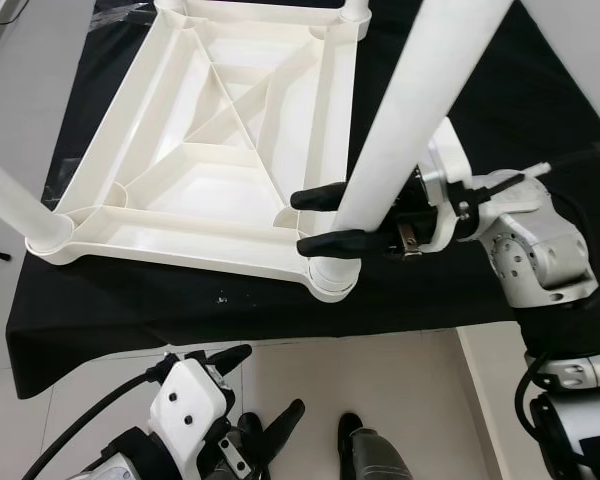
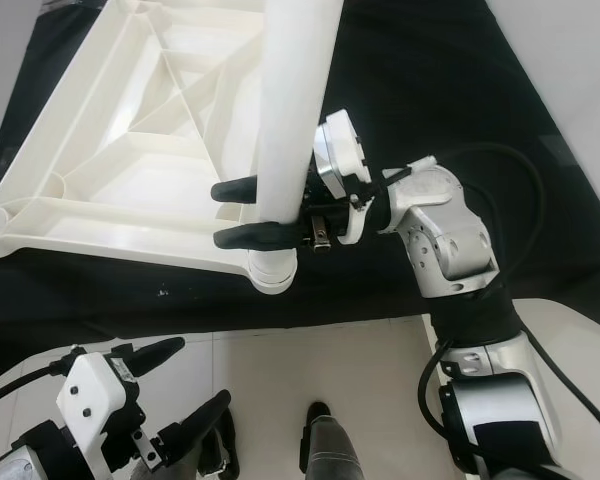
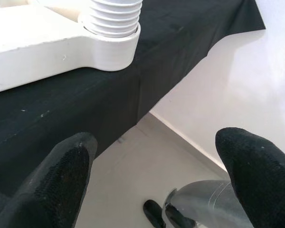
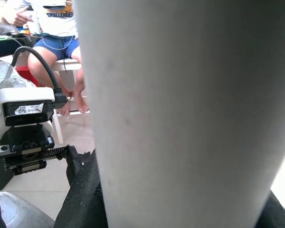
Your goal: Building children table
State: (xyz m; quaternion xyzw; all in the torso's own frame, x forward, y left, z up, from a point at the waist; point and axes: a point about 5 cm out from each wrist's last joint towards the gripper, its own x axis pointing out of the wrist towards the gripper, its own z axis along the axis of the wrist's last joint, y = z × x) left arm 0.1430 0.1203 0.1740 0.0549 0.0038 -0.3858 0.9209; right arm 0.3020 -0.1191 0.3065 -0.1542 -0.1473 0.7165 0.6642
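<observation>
The white tabletop (image 1: 210,150) lies upside down on a black cloth (image 1: 130,310), its ribs facing up. At its corner nearest the robot, about 5 o'clock of the tabletop, a white leg (image 1: 420,110) stands in the round socket (image 1: 332,275). The right gripper (image 1: 325,220) has its two black fingers closed around this leg, just above the socket. The left gripper (image 1: 255,395) hangs low at 7 o'clock, over the floor, fingers wide apart and holding nothing. Another leg (image 1: 10,200) stands at the 9 o'clock corner.
</observation>
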